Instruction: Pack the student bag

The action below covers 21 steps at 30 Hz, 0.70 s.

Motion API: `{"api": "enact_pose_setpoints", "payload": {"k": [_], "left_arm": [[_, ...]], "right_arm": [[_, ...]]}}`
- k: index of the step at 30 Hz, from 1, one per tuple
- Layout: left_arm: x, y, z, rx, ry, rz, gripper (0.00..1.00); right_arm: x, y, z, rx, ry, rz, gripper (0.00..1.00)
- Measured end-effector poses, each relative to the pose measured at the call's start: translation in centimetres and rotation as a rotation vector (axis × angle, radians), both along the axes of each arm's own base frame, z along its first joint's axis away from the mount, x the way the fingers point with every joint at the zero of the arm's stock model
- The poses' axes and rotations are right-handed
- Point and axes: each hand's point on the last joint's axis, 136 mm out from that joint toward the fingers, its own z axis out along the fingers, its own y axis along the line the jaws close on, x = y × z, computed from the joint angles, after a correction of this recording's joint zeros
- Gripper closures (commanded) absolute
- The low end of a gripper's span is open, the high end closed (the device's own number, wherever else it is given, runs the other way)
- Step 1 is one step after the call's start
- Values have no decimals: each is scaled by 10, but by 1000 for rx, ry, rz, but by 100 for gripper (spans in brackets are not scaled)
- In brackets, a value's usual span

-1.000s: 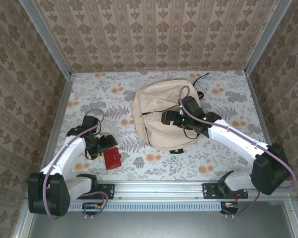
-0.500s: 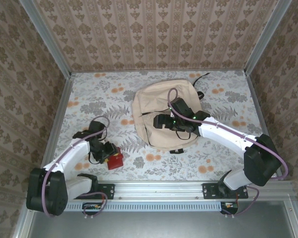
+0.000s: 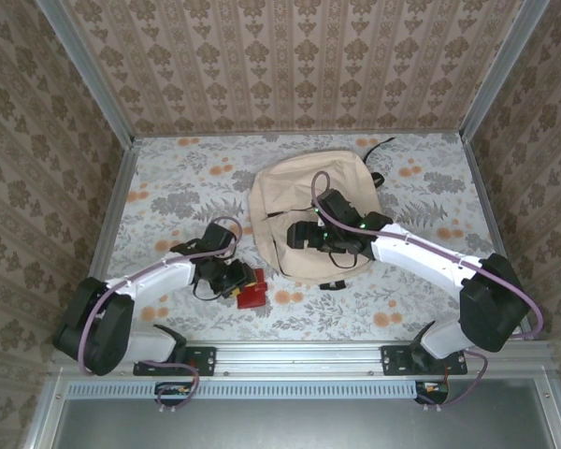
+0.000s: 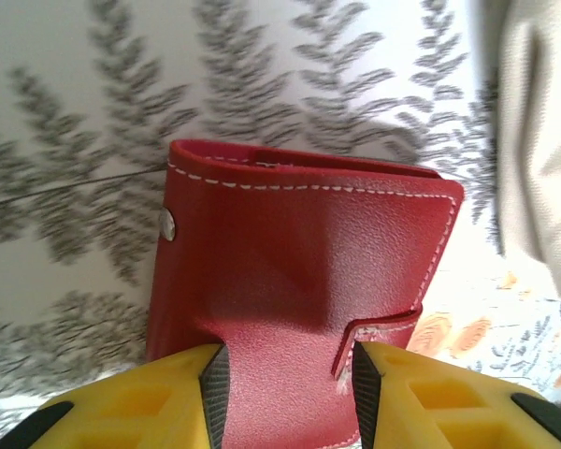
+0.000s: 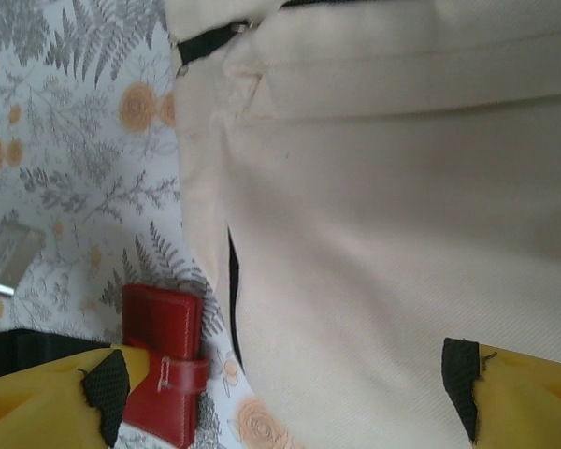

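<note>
Left end effector (image 4: 288, 374) partly open over red wallet (image 4: 299, 253), lower edge cut off; right end effector (image 5: 283, 382) released above student bag (image 5: 402, 215).

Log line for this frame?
left gripper: partly open over wallet | right gripper: open over bag | wallet: beside bag, not packed
</note>
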Motion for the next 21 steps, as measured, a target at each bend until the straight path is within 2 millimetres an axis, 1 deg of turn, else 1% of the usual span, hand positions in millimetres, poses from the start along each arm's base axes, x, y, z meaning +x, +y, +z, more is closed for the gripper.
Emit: {"api": "enact_pose_setpoints", "payload": {"k": [3, 5, 8, 10, 13, 17, 21], "left_arm": [[4, -5, 6, -21, -21, -8, 53], [5, -6, 13, -32, -43, -11, 52], [9, -1, 25, -51, -88, -6, 50], [14, 5, 32, -58, -115, 10, 50], [17, 19, 32, -49, -133, 33, 50], [11, 37, 22, -27, -119, 59, 50], [5, 37, 16, -29, -110, 32, 50]], "right_arm": [[-19, 12, -3, -14, 17, 45, 15], [-33, 22, -5, -24, 27, 81, 19], [-53, 38, -8, -28, 41, 123, 27], [-62, 46, -14, -34, 62, 136, 32], [-71, 56, -31, -56, 104, 137, 37], [-76, 68, -57, -95, 166, 134, 44], [-75, 81, -74, -110, 212, 138, 45]]}}
